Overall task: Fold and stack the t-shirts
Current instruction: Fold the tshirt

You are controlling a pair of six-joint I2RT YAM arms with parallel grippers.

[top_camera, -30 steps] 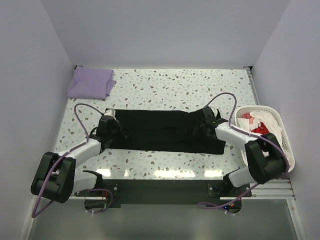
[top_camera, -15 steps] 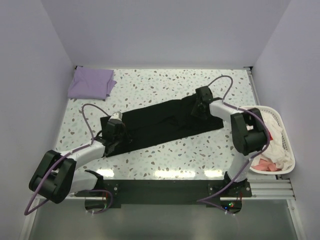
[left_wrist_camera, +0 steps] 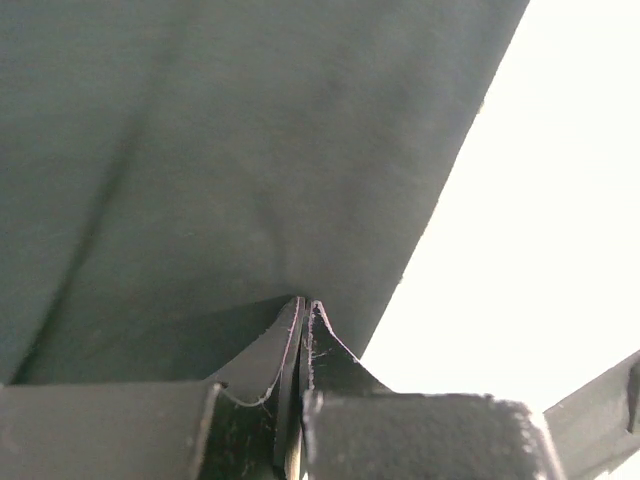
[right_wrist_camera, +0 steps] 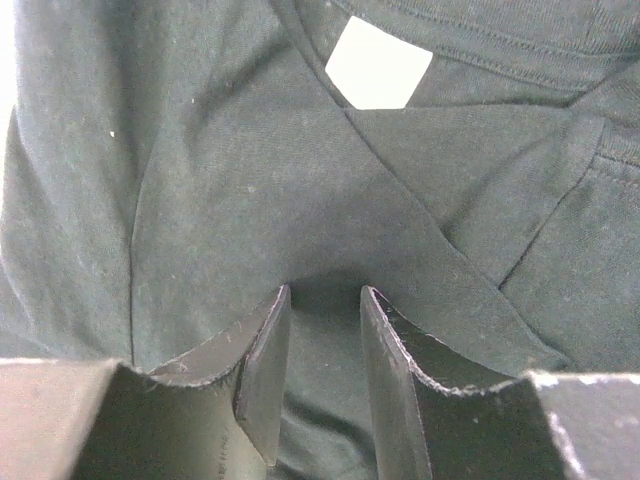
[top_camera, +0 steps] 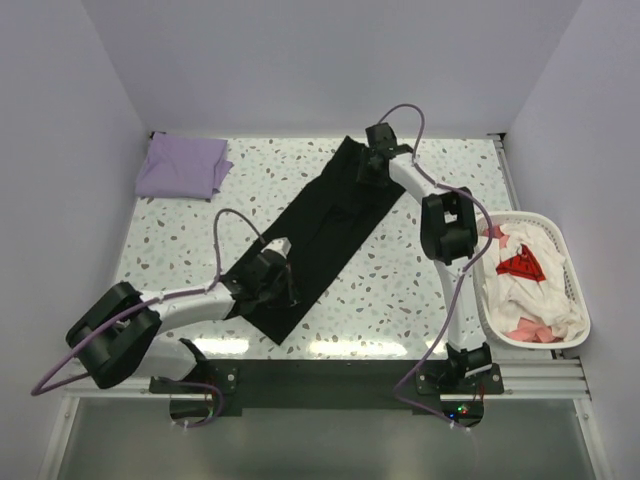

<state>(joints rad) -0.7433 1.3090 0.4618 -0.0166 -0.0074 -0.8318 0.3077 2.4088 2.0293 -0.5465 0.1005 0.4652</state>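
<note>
The black t-shirt (top_camera: 325,225), folded into a long strip, lies slanted across the table from near centre-left to the back centre. My left gripper (top_camera: 278,283) is shut on its near end; in the left wrist view the closed tips (left_wrist_camera: 305,300) pinch the dark cloth (left_wrist_camera: 200,150) close to its edge. My right gripper (top_camera: 370,172) rests part open on the far end. In the right wrist view its jaws (right_wrist_camera: 325,290) stand apart on bunched cloth (right_wrist_camera: 250,180) just below the white neck label (right_wrist_camera: 378,65). The lavender t-shirt (top_camera: 183,166) lies folded at the back left corner.
A white plastic basket (top_camera: 540,343) with white, pink and red garments (top_camera: 520,270) stands at the right edge of the speckled table (top_camera: 400,290). Walls close in the back and both sides. Purple cables loop over both arms.
The black t-shirt has swung from lying crosswise to a diagonal. My right gripper dragged its end to the back centre. My left gripper closed and drew its end towards the near middle.
</note>
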